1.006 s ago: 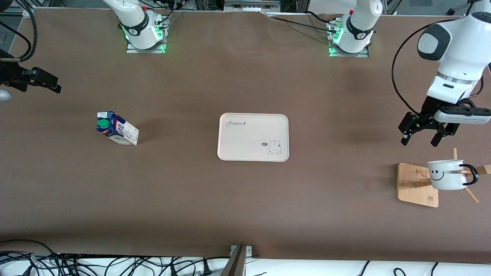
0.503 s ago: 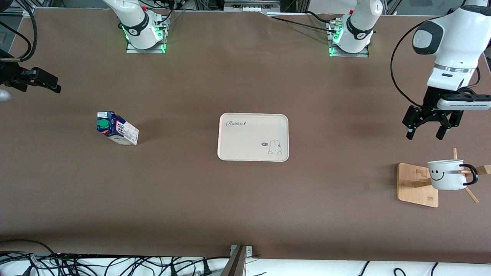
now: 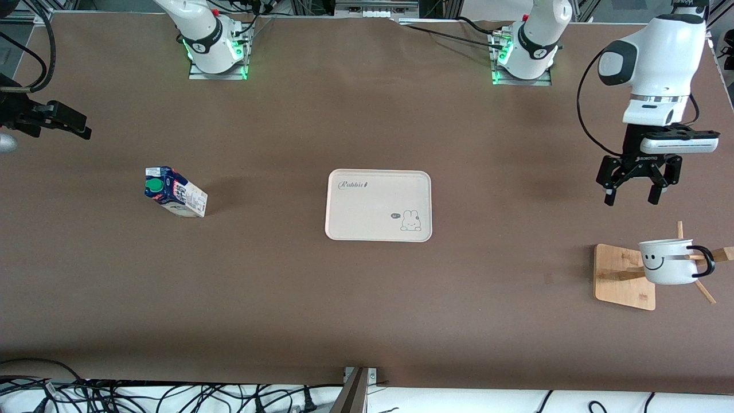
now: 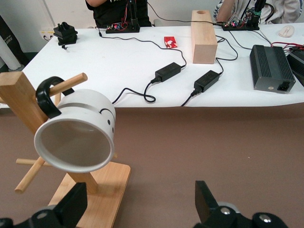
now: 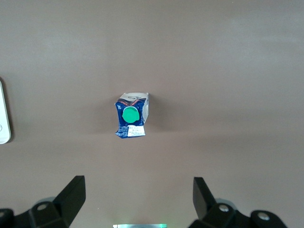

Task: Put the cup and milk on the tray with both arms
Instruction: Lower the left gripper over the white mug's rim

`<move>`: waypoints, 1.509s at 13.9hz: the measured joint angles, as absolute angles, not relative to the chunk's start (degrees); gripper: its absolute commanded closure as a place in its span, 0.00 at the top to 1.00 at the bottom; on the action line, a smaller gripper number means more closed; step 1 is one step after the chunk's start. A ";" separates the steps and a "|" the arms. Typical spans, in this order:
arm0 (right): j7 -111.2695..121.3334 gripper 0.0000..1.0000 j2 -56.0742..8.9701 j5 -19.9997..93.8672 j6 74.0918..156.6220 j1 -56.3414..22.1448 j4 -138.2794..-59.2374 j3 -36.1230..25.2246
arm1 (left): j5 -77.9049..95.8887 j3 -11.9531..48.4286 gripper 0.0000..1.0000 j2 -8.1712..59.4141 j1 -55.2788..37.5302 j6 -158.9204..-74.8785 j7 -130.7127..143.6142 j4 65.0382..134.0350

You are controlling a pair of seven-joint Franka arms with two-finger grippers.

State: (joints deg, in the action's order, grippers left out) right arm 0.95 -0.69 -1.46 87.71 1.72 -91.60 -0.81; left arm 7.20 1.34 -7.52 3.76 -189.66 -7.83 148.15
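Observation:
The cream tray [image 3: 378, 205] lies flat at the table's middle; its edge [image 5: 4, 118] shows in the right wrist view. The milk [image 3: 175, 192] [image 5: 131, 116], blue and white with a green cap, stands toward the right arm's end. The cup [image 3: 668, 261] [image 4: 76, 137] hangs by its black handle on a peg of a wooden rack [image 3: 622, 276] at the left arm's end. My left gripper [image 3: 631, 199] [image 4: 137, 204] hangs open over the table between the rack and the arm bases, holding nothing. My right gripper [image 3: 74, 123] [image 5: 137, 194] waits open and high at the right arm's end, looking down on the milk.
The rack has a flat wooden base [image 4: 95, 190], a post [image 4: 19, 102] and several pegs sticking out. A white bench [image 4: 142, 61] with power bricks, cables and a wooden block [image 4: 204, 31] adjoins the table. Cables [image 3: 143, 396] lie along the front edge.
My left gripper has moved away from the cup toward the arm bases, still open. The right arm, milk, cup and tray have not moved.

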 measured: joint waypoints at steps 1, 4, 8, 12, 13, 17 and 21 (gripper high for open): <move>0.95 1.00 -0.69 -1.46 87.71 1.72 -91.60 -0.81 | 7.19 1.34 1.00 -7.52 3.77 -190.01 -7.85 148.33; 0.95 1.00 -0.69 -1.46 87.71 1.72 -91.60 -0.81 | 7.19 1.34 1.00 -7.32 3.82 -191.16 -7.89 148.34; 0.94 1.00 -0.69 -1.46 87.71 1.72 -91.60 -0.81 | 7.19 1.34 1.00 -4.09 4.01 -195.67 -7.92 148.40; 0.91 1.00 -0.69 -1.46 87.71 1.72 -91.60 -0.84 | 5.21 1.33 1.00 -0.06 6.15 -199.87 -8.34 148.28; 0.91 1.00 -0.69 -1.46 87.71 1.72 -91.60 -0.85 | 4.89 1.33 1.00 0.43 6.48 -200.16 -8.36 148.04; 0.89 1.00 -0.69 -1.46 87.71 1.73 -91.60 -0.85 | 3.07 1.34 1.00 1.92 7.28 -200.18 -8.41 145.67; 0.88 1.00 -0.69 -1.46 87.71 1.74 -91.60 -0.86 | 1.70 1.34 1.00 4.70 8.49 -200.18 -8.47 142.72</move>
